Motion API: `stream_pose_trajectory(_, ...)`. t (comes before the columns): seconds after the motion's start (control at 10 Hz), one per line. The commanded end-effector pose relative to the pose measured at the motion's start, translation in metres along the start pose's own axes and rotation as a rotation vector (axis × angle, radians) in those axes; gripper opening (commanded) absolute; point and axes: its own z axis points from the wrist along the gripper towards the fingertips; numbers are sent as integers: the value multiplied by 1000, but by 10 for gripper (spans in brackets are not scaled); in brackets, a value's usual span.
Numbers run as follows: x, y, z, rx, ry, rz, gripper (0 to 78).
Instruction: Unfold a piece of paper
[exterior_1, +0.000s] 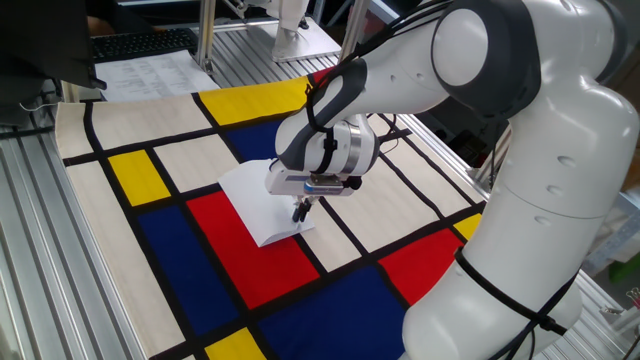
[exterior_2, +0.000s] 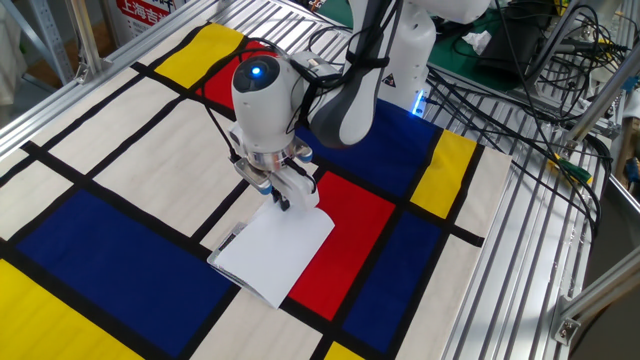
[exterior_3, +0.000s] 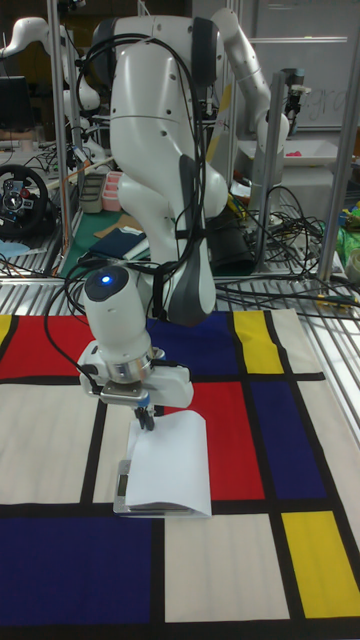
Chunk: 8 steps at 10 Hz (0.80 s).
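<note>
Jaws pinched shut on the paper's top layer at its 12 o'clock edge, lifting it off the checkered cloth

Legible Chinese characters on a sign in the background.

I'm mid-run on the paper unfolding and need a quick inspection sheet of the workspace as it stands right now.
Surface: colour-block cloth covers the table, lying flat.
Job's things: piece of paper, white, still folded; top layer lifted at the gripper's edge, in the tall fixed view a gap shows between the layers.
Clutter: printed sheets beyond the cloth's far edge.
Grippers: gripper shut on the paper's upper edge, fingers together.
Cables: black bundle on the metal frame beside the cloth; none on the paper.
Surroundings: keyboard behind the printed sheets; second arm and a steering wheel in the background.
</note>
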Motion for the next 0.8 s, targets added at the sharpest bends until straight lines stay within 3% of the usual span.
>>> stream_pose_trajectory(0.1, -1, 0, -1, -5, -2, -2, 11)
stream_pose_trajectory(0.2, -1, 0, -1, -5, -2, -2, 11)
stream_pose_trajectory(0.3, -3, 1, -2, -80, -9, -11, 11)
stream_pose_trajectory(0.4, -4, 1, -2, -93, -5, -6, 11)
stream_pose_trajectory(0.8, -8, 14, -13, -92, 1, -9, 11)
